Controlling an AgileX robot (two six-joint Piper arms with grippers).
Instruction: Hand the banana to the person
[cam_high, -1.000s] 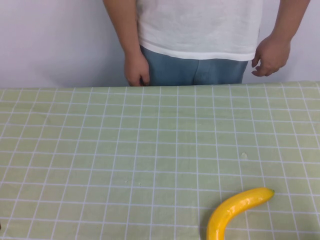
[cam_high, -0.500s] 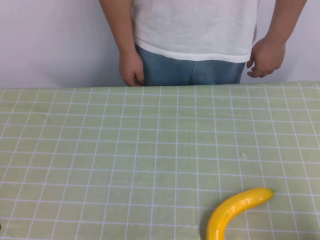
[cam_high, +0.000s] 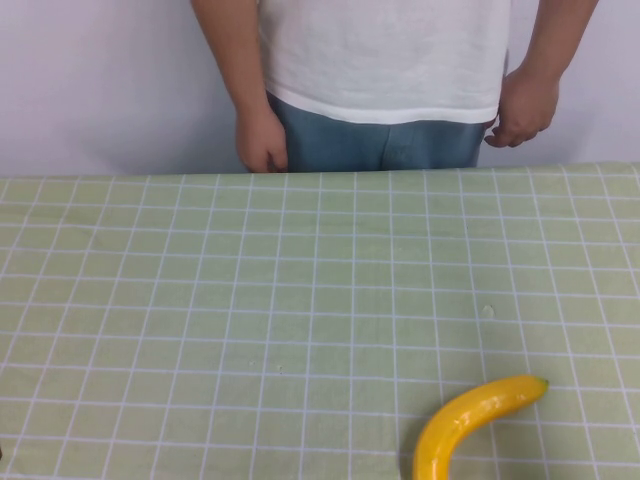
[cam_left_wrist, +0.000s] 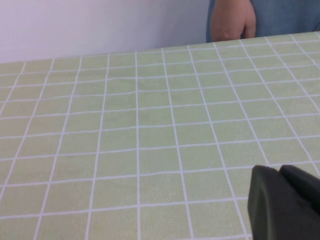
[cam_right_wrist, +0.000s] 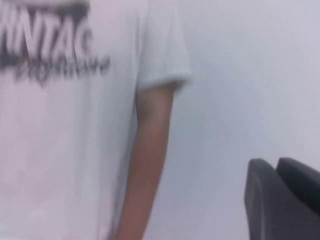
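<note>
High view shows the banana (cam_high: 470, 421) lying flat on the green checked tablecloth (cam_high: 250, 300) at the near edge of the table, toward the robot's right. It is glossy, bright yellow and curved, with a small greenish tip pointing right; its other end is cut off by the frame's lower border. Nothing touches it.

Across the table stands the person (cam_high: 385, 70) in a white T-shirt and blue jeans, both hands hanging at the far table edge, head out of frame.

Neither pincer appears in the high view. In the left wrist view, the left gripper (cam_left_wrist: 285, 202) shows only as a dark housing in one corner, raised over bare cloth, with one of the person's hands (cam_left_wrist: 230, 22) well beyond it; the banana is not visible from there. In the right wrist view, the right gripper (cam_right_wrist: 282, 197) is likewise just a dark corner shape, raised and facing the person's shirt and bare arm, so the banana lies somewhere below and out of its sight. For both, the jaws are shut.

Dark lettering runs across the shirt, blurred; it looks like "INTAC" with a smaller unreadable line beneath.
</note>
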